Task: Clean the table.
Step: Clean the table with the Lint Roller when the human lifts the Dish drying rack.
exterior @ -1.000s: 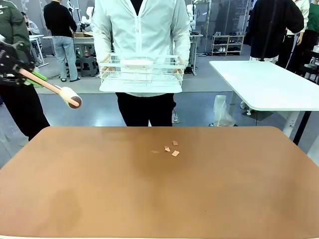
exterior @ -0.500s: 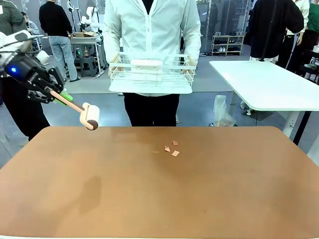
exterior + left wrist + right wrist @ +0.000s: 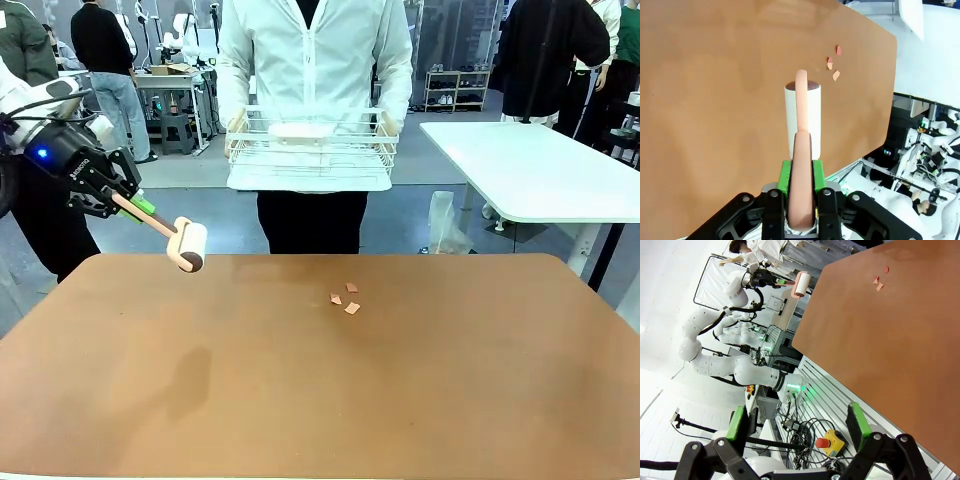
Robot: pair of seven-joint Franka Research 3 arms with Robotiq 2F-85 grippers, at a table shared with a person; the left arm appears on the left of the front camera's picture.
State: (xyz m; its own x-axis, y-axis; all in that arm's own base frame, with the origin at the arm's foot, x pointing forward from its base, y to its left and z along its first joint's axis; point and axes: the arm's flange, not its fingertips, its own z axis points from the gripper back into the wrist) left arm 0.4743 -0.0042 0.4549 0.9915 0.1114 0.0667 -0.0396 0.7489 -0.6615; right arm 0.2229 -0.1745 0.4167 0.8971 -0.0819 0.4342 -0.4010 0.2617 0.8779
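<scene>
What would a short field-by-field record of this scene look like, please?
table: reddish-brown, matte, rounded corners
scraps: three small pinkish pieces, close together, just beyond the table's middle
left gripper: shut on the lint roller by its handle; the roll is raised over the far left edge
right gripper: open, holding nothing
person: stands at the far side, holding a white wire basket by both ends

Right gripper (image 3: 796, 421) with green pads spread wide apart and nothing between them, reddish-brown table (image 3: 890, 350) tilted across the upper right, three small paper scraps (image 3: 879, 282) near its far edge, lint roller (image 3: 801, 284) held off the table's corner by the distant left gripper (image 3: 780, 282), red button (image 3: 823, 442) on a yellow box among cables below.
</scene>
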